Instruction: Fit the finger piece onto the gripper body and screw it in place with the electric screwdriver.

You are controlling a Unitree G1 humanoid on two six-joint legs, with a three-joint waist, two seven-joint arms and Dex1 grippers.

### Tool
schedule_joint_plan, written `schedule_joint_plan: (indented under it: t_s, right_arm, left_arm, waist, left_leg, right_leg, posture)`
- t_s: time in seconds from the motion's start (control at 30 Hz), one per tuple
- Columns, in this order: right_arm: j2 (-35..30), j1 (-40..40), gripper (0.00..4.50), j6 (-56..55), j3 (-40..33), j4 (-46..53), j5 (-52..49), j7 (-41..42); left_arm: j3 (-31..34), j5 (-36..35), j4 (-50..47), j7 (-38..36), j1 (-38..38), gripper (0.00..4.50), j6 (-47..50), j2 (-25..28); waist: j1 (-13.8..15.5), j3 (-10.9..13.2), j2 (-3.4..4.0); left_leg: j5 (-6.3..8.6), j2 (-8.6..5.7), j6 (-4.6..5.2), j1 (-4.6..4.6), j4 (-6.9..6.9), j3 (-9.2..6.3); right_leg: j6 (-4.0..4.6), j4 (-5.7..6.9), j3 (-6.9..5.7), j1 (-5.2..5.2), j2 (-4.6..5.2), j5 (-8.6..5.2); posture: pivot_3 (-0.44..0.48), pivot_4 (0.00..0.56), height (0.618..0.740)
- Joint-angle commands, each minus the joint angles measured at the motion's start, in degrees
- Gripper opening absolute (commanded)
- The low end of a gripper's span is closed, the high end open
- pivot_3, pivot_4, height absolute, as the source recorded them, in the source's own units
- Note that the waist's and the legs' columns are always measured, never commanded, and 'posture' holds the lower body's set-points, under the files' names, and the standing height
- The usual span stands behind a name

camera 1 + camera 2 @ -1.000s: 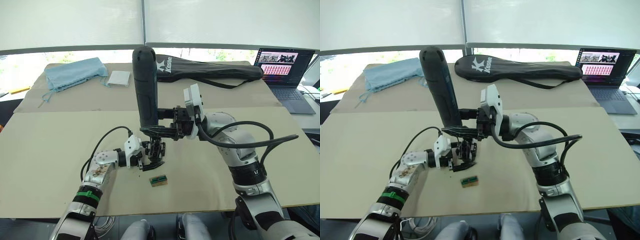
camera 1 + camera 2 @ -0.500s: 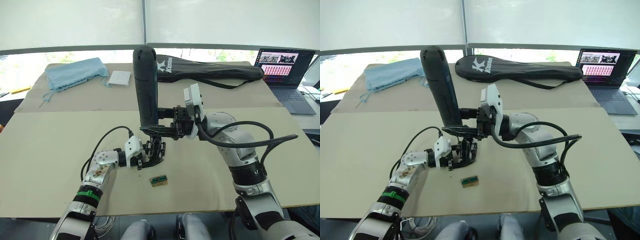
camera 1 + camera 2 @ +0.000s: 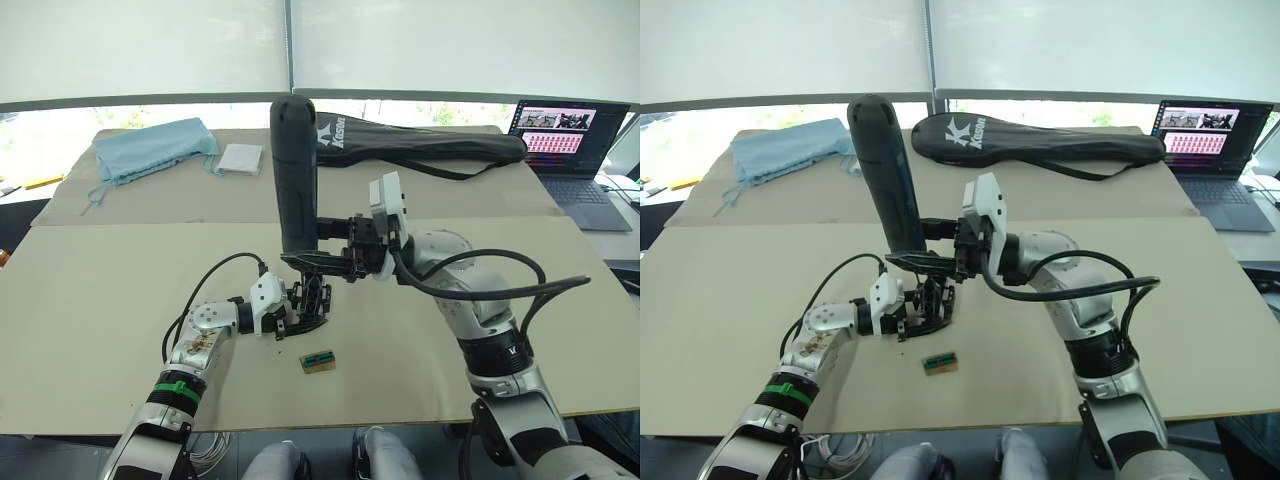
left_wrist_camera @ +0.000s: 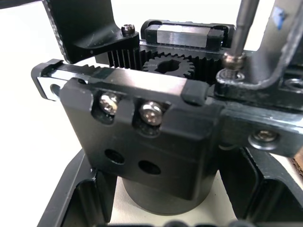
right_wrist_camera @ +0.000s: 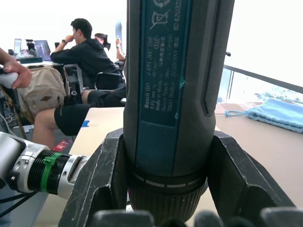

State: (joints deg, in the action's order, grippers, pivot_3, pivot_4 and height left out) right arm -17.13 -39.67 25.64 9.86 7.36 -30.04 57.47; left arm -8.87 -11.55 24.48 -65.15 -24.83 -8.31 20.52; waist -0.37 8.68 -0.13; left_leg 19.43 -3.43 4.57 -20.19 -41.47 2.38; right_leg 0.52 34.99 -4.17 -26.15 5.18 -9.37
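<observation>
electric screwdriver (image 3: pixel 294 175) upright, bit on gripper body (image 4: pixel 142 142)

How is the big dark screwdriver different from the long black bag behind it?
The electric screwdriver stands upright, clamped in the right gripper; the black bag lies flat on the table, untouched. The screwdriver is a thick, stubby cylinder; the bag is longer and flatter, tapering toward one end. The bag has big white lettering; the screwdriver has small print on a label. Both are dark.

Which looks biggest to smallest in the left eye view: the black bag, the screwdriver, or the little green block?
1. Black bag, though it lies farther away.
2. Electric screwdriver, held upright by the right gripper.
3. Green block.
</observation>
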Motion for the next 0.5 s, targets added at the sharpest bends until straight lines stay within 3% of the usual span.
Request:
schedule_joint_plan:
  t_s: [0.03,0.5]
  right_arm:
    - [-0.2,2.9,1.92,1.3,3.4,-1.3,2.5,-0.5]
    - [-0.5,3.3,1.92,0.1,4.7,-3.0,3.8,-0.2]
  left_arm:
    - [-0.5,-0.1,-1.0,0.1,0.6,2.47,1.5,-0.4]
    - [-0.5,-0.1,-1.9,0.0,1.4,2.47,2.3,0.1]
  waist:
    - [0.0,-0.1,0.01]
    - [0.0,-0.1,0.01]
  left_leg:
    - [0.00,0.00,0.00,0.01,0.00,0.00]
    - [0.01,0.01,0.02,0.04,0.02,0.00]
  right_leg:
    - [0.00,0.00,0.00,0.00,0.00,0.00]
    - [0.00,0.00,0.03,0.02,-0.01,0.00]
  posture:
    - [0.000,0.150,0.740]
    - [0.000,0.150,0.740]
